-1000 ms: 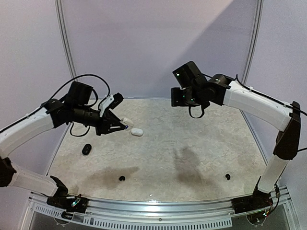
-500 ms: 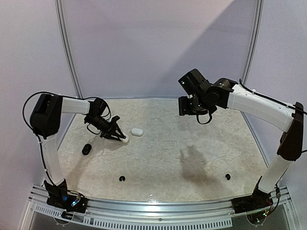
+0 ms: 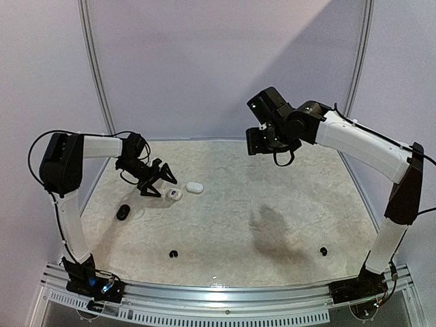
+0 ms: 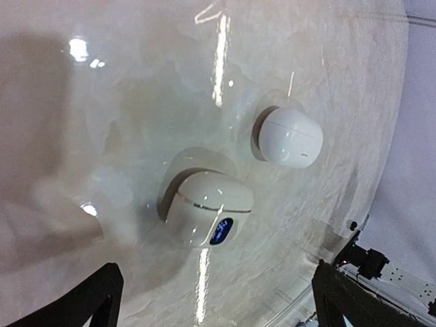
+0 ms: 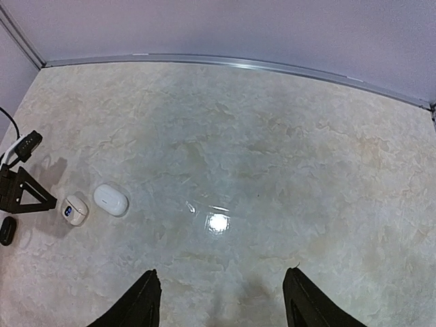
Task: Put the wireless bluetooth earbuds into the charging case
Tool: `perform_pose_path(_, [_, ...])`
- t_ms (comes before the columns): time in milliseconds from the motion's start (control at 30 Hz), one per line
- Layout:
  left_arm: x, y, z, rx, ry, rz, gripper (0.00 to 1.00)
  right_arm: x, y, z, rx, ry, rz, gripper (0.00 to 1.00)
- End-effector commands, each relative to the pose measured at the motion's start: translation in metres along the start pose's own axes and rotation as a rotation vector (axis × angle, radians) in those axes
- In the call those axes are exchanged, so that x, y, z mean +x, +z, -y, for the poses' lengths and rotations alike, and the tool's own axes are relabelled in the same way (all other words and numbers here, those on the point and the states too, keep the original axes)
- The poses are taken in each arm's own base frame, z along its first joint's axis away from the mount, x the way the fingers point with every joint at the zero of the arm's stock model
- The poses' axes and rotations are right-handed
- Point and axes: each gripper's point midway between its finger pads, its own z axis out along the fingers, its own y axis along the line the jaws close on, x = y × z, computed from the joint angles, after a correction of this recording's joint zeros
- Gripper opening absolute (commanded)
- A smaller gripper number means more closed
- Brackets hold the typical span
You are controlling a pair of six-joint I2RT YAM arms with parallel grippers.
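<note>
Top external, left arm (image 3: 102, 146) low, jaws parted

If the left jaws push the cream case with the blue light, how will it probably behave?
The cream case looks smooth and rounded, so it may slip from a grip off its middle. The table is glossy with bright reflections, so a push would likely slide or spin it rather than tip it.
</note>
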Motion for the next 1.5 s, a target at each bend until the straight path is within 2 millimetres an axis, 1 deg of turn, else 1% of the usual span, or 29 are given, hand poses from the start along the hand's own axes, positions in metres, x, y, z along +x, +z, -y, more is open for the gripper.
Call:
perform_pose_path(0, [-0.004, -0.050, 0.002, -0.172, 0.080, 0.108, 0.99, -0.015, 0.007, -0.019, -0.042, -0.075, 0.034, 0.63])
perform_pose_path(100, [-0.004, -0.088, 0.018, -0.261, 0.304, 0.172, 0.99, -0.025, 0.010, -0.029, -0.070, -0.096, 0.064, 0.65])
perform_pose_path(133, [0.000, -0.099, 0.020, -0.304, 0.409, 0.169, 0.99, -0.028, 0.011, -0.031, -0.075, -0.109, 0.073, 0.65])
perform_pose_path(200, [0.018, -0.111, 0.020, -0.385, 0.644, 0.094, 0.99, -0.032, 0.013, -0.035, -0.086, -0.124, 0.089, 0.66])
perform_pose_path(233, [0.033, -0.114, 0.016, -0.421, 0.753, 0.009, 0.99, -0.034, 0.013, -0.037, -0.092, -0.133, 0.099, 0.67])
perform_pose_path(267, [0.053, -0.116, 0.009, -0.439, 0.844, -0.112, 0.99, -0.036, 0.015, -0.040, -0.099, -0.137, 0.107, 0.68])
perform_pose_path(300, [0.074, -0.118, -0.005, -0.476, 0.909, -0.256, 0.99, -0.037, 0.015, -0.042, -0.104, -0.145, 0.114, 0.71])
perform_pose_path(333, [0.088, -0.122, -0.025, -0.546, 0.923, -0.382, 0.99, -0.037, 0.017, -0.043, -0.108, -0.151, 0.116, 0.77])
perform_pose_path(367, [0.095, -0.129, -0.051, -0.658, 0.906, -0.495, 0.99, -0.037, 0.020, -0.045, -0.109, -0.161, 0.117, 0.88])
perform_pose_path(400, [0.101, -0.136, -0.074, -0.750, 0.875, -0.585, 0.99, -0.039, 0.021, -0.047, -0.112, -0.165, 0.120, 0.97])
perform_pose_path(433, [0.105, -0.140, -0.093, -0.815, 0.842, -0.653, 0.99, -0.039, 0.023, -0.048, -0.111, -0.174, 0.117, 0.99])
perform_pose_path(467, [0.108, -0.140, -0.105, -0.838, 0.811, -0.682, 0.99, -0.038, 0.027, -0.051, -0.114, -0.181, 0.112, 0.99])
perform_pose_path(500, [0.110, -0.137, -0.111, -0.828, 0.784, -0.678, 0.99, -0.039, 0.028, -0.054, -0.119, -0.186, 0.110, 0.99])
perform_pose_path(533, [0.111, -0.131, -0.109, -0.794, 0.769, -0.647, 0.99, -0.038, 0.031, -0.055, -0.119, -0.194, 0.103, 0.99])
perform_pose_path(567, [0.106, -0.125, -0.105, -0.765, 0.769, -0.591, 0.99, -0.041, 0.029, -0.058, -0.125, -0.197, 0.104, 0.99])
perform_pose_path(600, [0.103, -0.120, -0.102, -0.744, 0.772, -0.554, 0.99, -0.037, 0.035, -0.058, -0.120, -0.211, 0.088, 0.99])
perform_pose_path(667, [0.096, -0.114, -0.102, -0.745, 0.773, -0.498, 0.99, -0.037, 0.036, -0.059, -0.116, -0.226, 0.081, 0.99])
perform_pose_path(767, [0.086, -0.107, -0.116, -0.785, 0.758, -0.474, 0.99, -0.033, 0.038, -0.061, -0.121, -0.241, 0.066, 0.99])
perform_pose_path(833, [0.083, -0.100, -0.128, -0.791, 0.729, -0.474, 0.99, -0.030, 0.038, -0.060, -0.121, -0.244, 0.055, 0.99])
perform_pose_path(900, [0.084, -0.092, -0.139, -0.774, 0.674, -0.493, 0.91, -0.029, 0.038, -0.057, -0.111, -0.246, 0.048, 0.99])
perform_pose_path(1000, [0.083, -0.081, -0.144, -0.739, 0.617, -0.497, 0.79, -0.027, 0.037, -0.054, -0.100, -0.252, 0.042, 0.99])
perform_pose_path(1067, [0.078, -0.079, -0.148, -0.755, 0.604, -0.479, 0.73, -0.027, 0.037, -0.053, -0.098, -0.260, 0.040, 0.99])
perform_pose_path(1167, [0.070, -0.076, -0.151, -0.770, 0.605, -0.450, 0.66, -0.026, 0.036, -0.052, -0.096, -0.270, 0.037, 0.99])
perform_pose_path(1267, [0.070, -0.071, -0.156, -0.771, 0.599, -0.459, 0.58, -0.026, 0.035, -0.052, -0.097, -0.276, 0.038, 0.99])
perform_pose_path(1367, [0.073, -0.066, -0.160, -0.767, 0.592, -0.471, 0.45, -0.026, 0.034, -0.051, -0.093, -0.283, 0.037, 0.99])
perform_pose_path(1467, [0.075, -0.069, -0.151, -0.737, 0.601, -0.461, 0.27, -0.028, 0.031, -0.049, -0.087, -0.290, 0.044, 0.99])
